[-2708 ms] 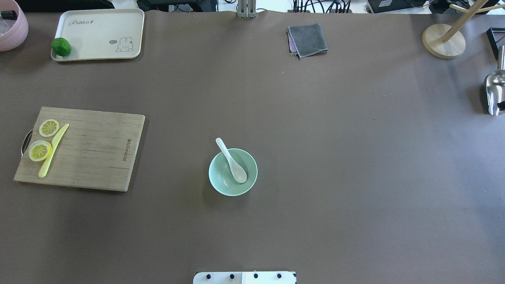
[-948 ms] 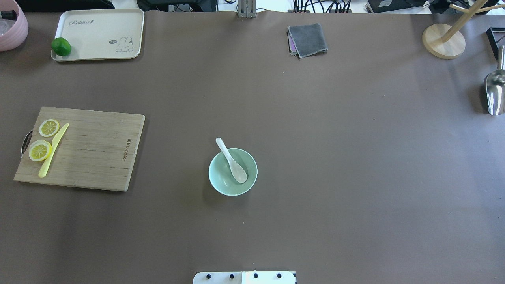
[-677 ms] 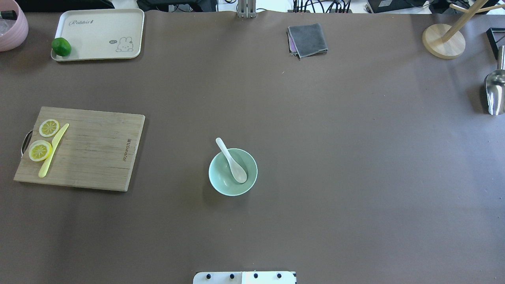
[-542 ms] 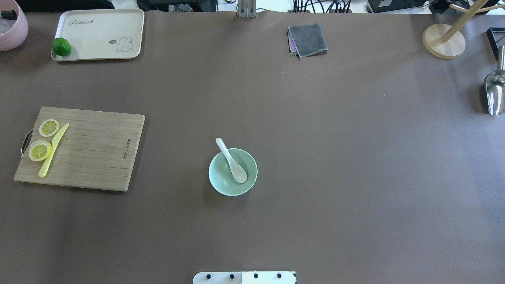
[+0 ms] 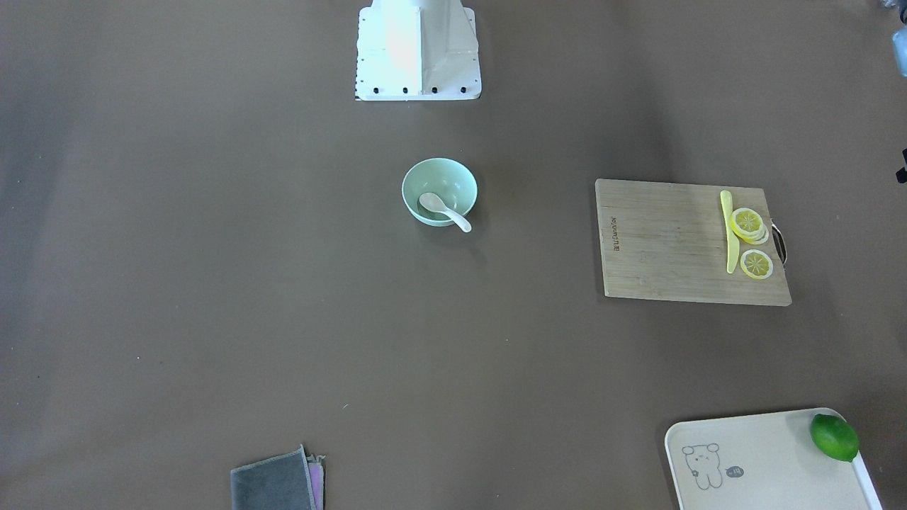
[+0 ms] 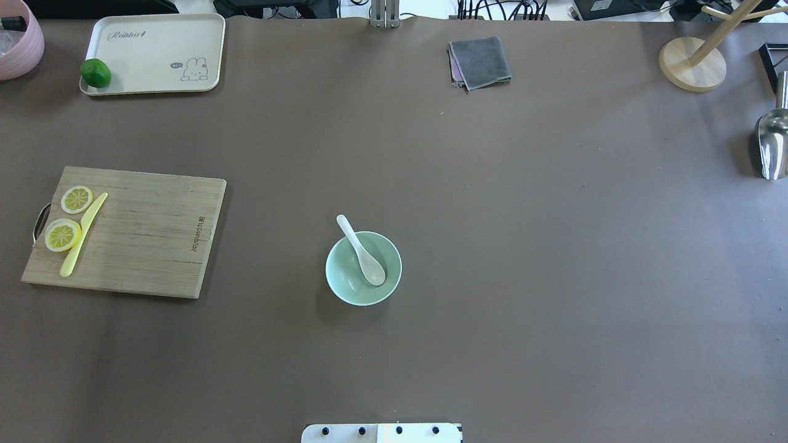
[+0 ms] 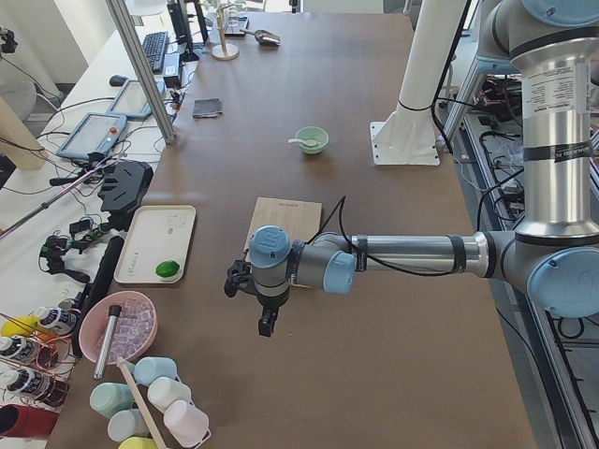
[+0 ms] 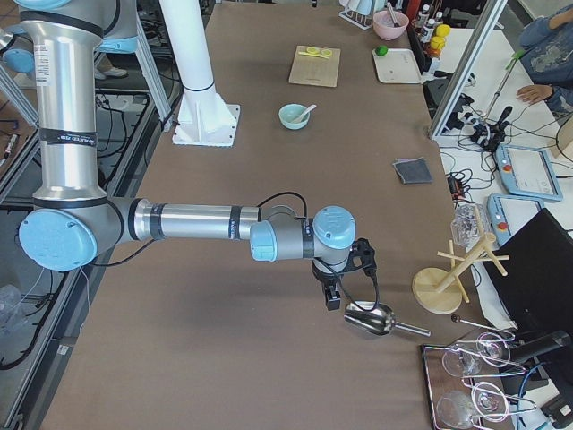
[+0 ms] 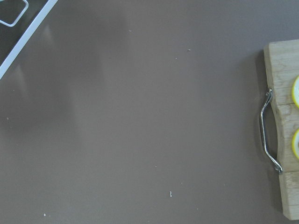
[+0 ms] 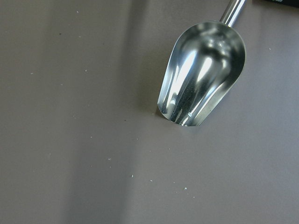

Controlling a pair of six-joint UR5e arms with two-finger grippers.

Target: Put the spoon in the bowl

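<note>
As the overhead view recorded it, the spoon (image 6: 362, 251) lay in the bowl (image 6: 345, 282) near the middle of the table (image 6: 523, 234). Its scoop sat low inside. Its handle leaned up over the far rim toward the robot's left, with the tip overhanging the rim.

I judged the placing step complete, since nothing gripped or touched the spoon. By my reading, the next move called only for keeping both arms clear of the bowl and confirming that the tilted handle would not tip the spoon out.

The left gripper (image 7: 266, 321) hung over bare table just beside the handle end of the cutting board (image 9: 282, 79). The right gripper (image 8: 332, 300) hung above the metal scoop (image 10: 201, 74). Both were well apart from the bowl.

Each gripper appeared only in a side view, and the wrist cameras showed no fingers. I therefore could not tell whether either was open or closed. Neither seemed to carry anything, though at that size I would not insist on it.

The spoon looked small, white and glossy, with an oval scoop and a short straight handle. The bowl was pale mint green, smooth and deep-sided.
</note>
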